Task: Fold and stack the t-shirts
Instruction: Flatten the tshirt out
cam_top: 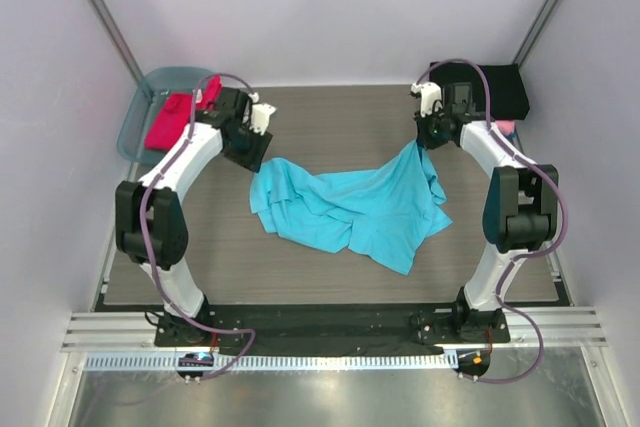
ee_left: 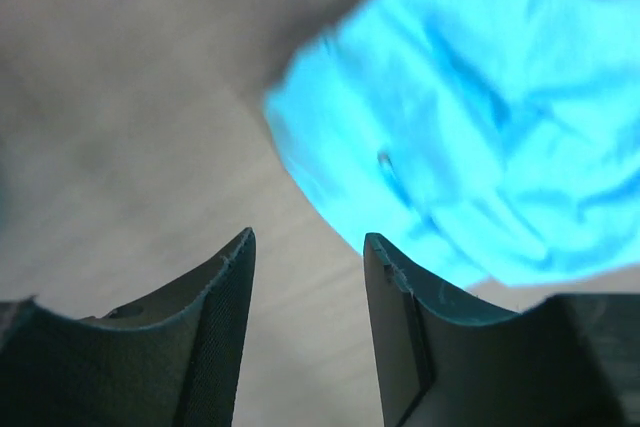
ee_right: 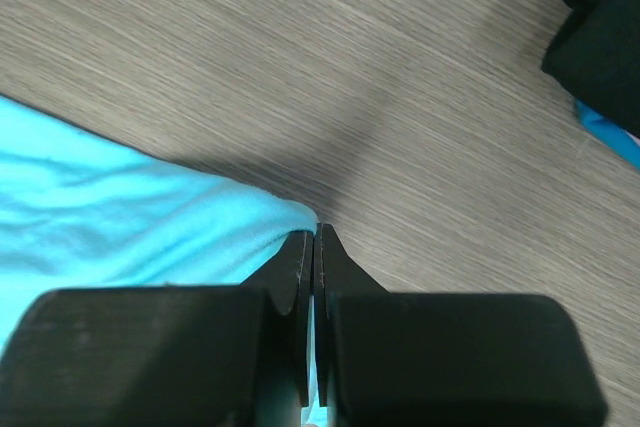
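A turquoise t-shirt [cam_top: 350, 209] lies crumpled and spread across the middle of the table. Its far right corner is lifted by my right gripper [cam_top: 424, 143]. In the right wrist view that gripper [ee_right: 316, 234] is shut on a fold of the turquoise cloth [ee_right: 120, 222]. My left gripper [cam_top: 250, 155] hovers by the shirt's left edge. The left wrist view shows it open [ee_left: 307, 239] with only bare table between its fingers and the turquoise shirt [ee_left: 480, 137] just ahead to the right. A red-magenta t-shirt [cam_top: 170, 119] sits in the tub. A black t-shirt [cam_top: 492, 89] lies folded at the back right.
The translucent blue-grey tub [cam_top: 142, 107] stands at the back left corner, against the wall. A pink bit of cloth [cam_top: 507, 128] shows beside the black shirt. The black shirt [ee_right: 605, 32] lies ahead and to the right of my right gripper. Walls enclose the table on three sides.
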### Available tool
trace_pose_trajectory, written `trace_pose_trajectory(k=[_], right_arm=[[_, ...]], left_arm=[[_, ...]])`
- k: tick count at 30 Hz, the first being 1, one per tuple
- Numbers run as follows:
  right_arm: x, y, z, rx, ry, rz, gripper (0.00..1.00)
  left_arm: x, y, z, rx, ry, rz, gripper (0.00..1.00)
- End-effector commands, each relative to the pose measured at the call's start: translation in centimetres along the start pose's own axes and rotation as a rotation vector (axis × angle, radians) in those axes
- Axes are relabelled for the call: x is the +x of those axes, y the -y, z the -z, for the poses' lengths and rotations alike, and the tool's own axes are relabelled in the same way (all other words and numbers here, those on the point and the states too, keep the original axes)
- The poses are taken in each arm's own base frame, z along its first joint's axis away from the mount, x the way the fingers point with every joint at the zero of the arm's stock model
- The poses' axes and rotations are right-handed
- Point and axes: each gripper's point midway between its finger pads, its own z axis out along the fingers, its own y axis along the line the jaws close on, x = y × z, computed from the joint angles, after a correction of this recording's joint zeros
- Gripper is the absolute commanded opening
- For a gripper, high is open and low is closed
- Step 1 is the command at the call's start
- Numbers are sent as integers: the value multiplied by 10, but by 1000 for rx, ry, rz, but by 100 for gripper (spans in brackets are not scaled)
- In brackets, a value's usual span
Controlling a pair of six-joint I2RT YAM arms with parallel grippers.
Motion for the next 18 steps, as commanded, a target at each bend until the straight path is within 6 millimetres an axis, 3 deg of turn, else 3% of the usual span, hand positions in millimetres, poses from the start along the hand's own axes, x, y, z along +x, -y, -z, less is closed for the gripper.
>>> trace_pose_trajectory(k=[1, 5, 10, 18], right_arm=[[-29, -3, 6, -27, 89, 3, 1], [-24, -7, 0, -50, 76, -26, 1], [-23, -8, -4, -60, 71, -35, 1], [-27, -5, -4, -54, 66, -23, 1]], left_arm=[[49, 34, 12, 146, -142, 79, 48], [68, 41, 3, 182, -192, 88, 49], [97, 35, -21, 182, -293, 68, 52], [111, 29, -45, 193, -342, 85, 50]])
